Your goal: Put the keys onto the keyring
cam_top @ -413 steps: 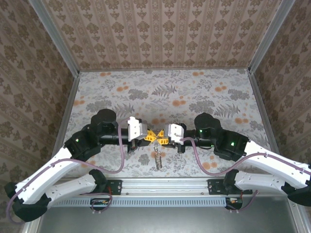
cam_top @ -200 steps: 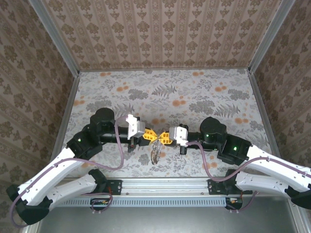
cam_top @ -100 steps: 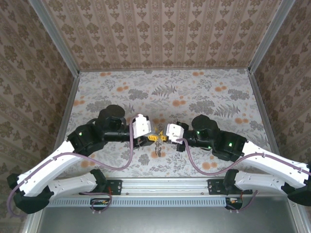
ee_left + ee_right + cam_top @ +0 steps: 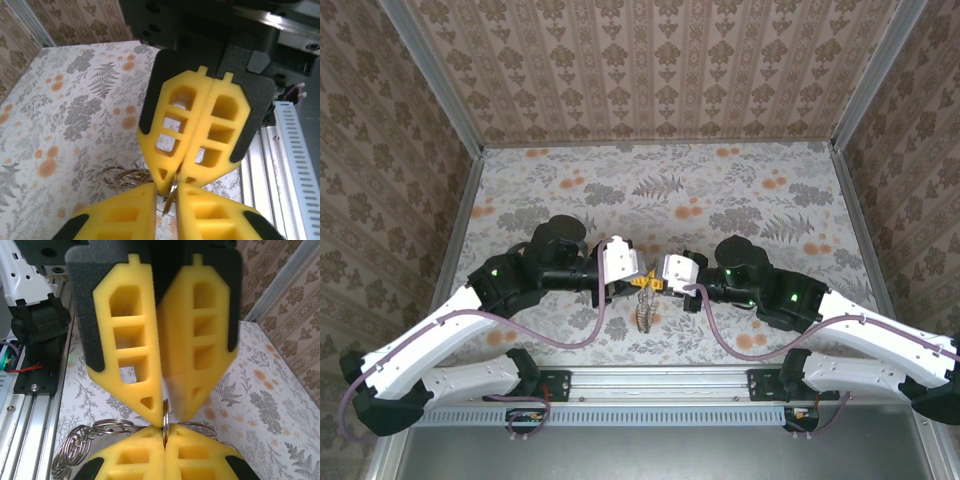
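My two grippers meet tip to tip above the near middle of the table. A thin steel keyring stands on edge between them. My right gripper is shut on its lower part. The left gripper is closing on the same keyring, its yellow fingers coming in from the opposite side. In the top view the left gripper and right gripper touch over a hanging bunch of linked rings. More rings trail beside the fingers. The keys are hidden from me.
The floral tablecloth stretches far behind the grippers. An aluminium rail with the arm bases runs along the near edge, also close by as the rail. Patterned walls close in the back and both sides.
The left arm has moved right and its fingers parted briefly, and are now closing on the ring. The right gripper has closed and shifted a little left. The hanging rings swung under them.
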{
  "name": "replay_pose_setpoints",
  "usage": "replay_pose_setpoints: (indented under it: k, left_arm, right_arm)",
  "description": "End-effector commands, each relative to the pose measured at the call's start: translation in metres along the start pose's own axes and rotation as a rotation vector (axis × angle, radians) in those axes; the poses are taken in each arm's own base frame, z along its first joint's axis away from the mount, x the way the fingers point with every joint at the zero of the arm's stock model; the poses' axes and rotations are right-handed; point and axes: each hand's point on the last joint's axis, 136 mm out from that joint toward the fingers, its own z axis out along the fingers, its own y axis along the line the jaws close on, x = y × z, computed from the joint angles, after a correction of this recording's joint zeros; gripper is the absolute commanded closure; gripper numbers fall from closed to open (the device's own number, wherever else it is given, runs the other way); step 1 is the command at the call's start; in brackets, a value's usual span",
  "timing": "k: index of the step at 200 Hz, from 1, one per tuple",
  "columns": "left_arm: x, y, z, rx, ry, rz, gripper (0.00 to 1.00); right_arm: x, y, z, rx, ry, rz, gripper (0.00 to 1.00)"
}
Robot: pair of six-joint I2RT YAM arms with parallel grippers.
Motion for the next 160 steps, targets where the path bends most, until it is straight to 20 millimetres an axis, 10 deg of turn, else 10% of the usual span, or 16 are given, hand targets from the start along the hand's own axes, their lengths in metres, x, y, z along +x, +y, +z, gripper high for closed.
replay_pose_setpoints:
  k: [1, 62, 160]
  left_arm:
    - [0.008, -0.001, 0.003, 0.007, 0.027, 0.005, 1.00]
    - [-0.011, -0.007, -0.013, 0.023, -0.094, 0.007, 1.00]
    - [-0.030, -0.012, -0.032, 0.085, -0.256, -0.030, 1.00]
  right_arm:
    - [-0.026, -0.002, -0.006, -0.003, -0.098, -0.005, 1.00]
    - [-0.021, -0.002, -0.012, 0.022, -0.119, 0.043, 0.76]
    - [-0.018, 0.001, -0.013, 0.012, -0.155, 0.100, 0.75]
